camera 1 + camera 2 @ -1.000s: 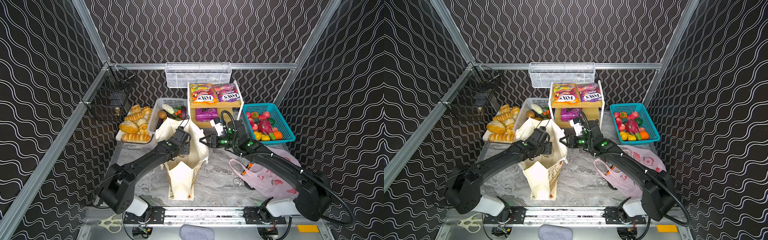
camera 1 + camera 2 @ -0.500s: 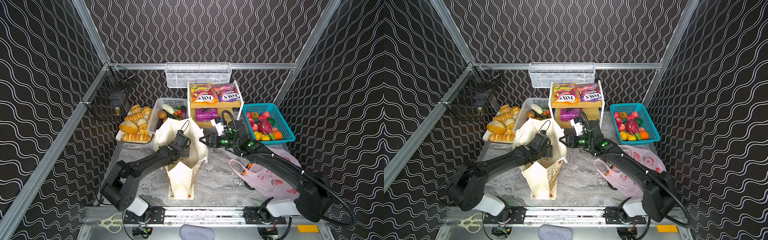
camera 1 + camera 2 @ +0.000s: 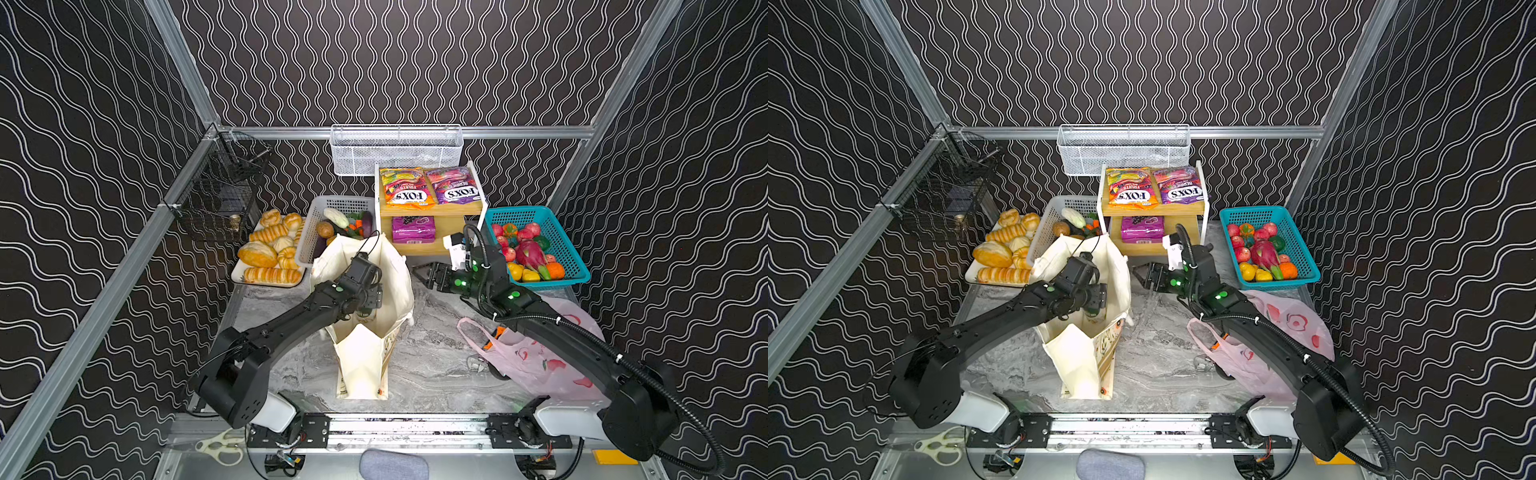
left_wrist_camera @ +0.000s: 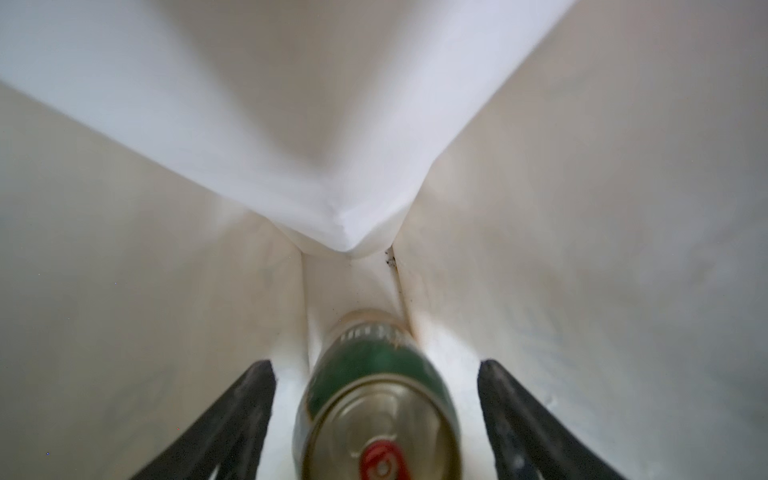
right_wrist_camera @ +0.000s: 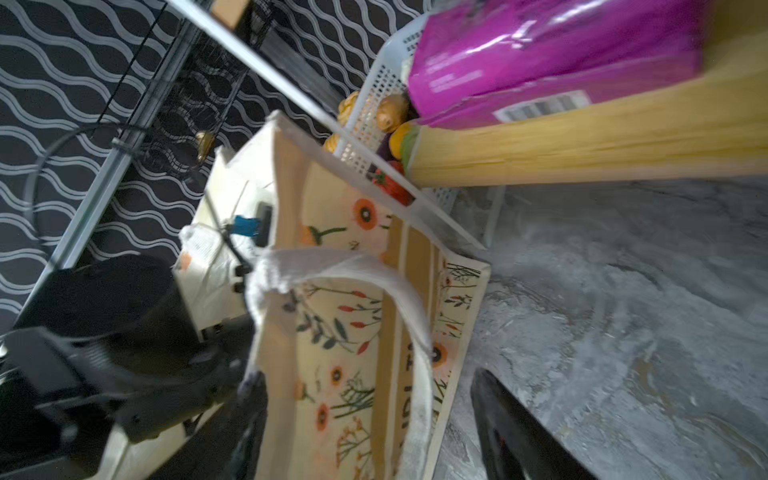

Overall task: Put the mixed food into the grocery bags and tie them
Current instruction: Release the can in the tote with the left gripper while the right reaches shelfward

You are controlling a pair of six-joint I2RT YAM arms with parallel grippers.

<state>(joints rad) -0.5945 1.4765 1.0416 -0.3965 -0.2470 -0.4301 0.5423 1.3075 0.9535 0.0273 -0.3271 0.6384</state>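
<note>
Cream canvas swallows the end of the left arm: the tote (image 3: 361, 361) stands open on the marble table (image 3: 436, 357), and the left gripper (image 4: 374, 365) reaches down through its mouth. Seen from the wrist, its two black fingers (image 4: 243, 411) stand wide apart. The green-labelled can (image 4: 376, 411) lies end-on in the gap between them, blurred, deep inside the tote. Bare cloth shows on each side of the can, so neither finger grips it. Beyond these jaws, past the tote's far rim, sit bread rolls (image 3: 257, 254) and a white basket (image 3: 309, 237) of vegetables.

Further right, the right gripper (image 3: 426, 275) hovers just beside the tote's rim, its jaws also spread wide and clamping nothing. In the wrist view the tote's white handle (image 5: 345, 266) and flowered side fall in the gap ahead of those fingers. Whether either finger brushes the cloth I cannot tell.

Off to one side of these jaws stands the wooden shelf (image 3: 432, 208), with a yellow FOX'S bag (image 3: 405, 187) on top and a magenta pouch (image 3: 413, 228) below. Behind the gripper, partly under its arm, the pink plastic bag (image 3: 540, 361) lies crumpled on the table. The teal basket (image 3: 519, 216) beyond it holds the dragon fruit (image 3: 530, 255) among other toy fruit.
</note>
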